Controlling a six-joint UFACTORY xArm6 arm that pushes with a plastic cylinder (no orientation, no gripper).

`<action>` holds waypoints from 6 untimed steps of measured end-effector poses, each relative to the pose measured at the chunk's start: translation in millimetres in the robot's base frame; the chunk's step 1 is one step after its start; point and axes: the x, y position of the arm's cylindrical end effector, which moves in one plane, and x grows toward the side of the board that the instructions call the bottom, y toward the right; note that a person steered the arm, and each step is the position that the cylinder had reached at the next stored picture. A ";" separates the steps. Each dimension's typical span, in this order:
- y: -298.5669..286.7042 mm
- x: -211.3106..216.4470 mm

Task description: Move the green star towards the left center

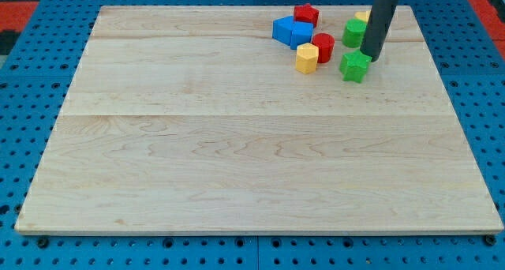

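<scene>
The green star (354, 66) lies on the wooden board (237, 144) near the view's top right. My tip (369, 59) stands right against the star's upper right side, between it and a second green block (353, 32) just above. The dark rod rises from there to the view's top edge. It partly hides a yellow block (362, 17) behind it.
To the left of the star is a cluster: a yellow hexagon block (307, 58), a red cylinder (323, 46), two blue blocks (289, 31) and a red block (306, 16). The board's right edge (454, 104) is near, with a blue pegboard around it.
</scene>
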 end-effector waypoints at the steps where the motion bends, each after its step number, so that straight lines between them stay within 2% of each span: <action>1: 18.6 8.0; 2: 22.5 15.7; 6: -253.9 35.5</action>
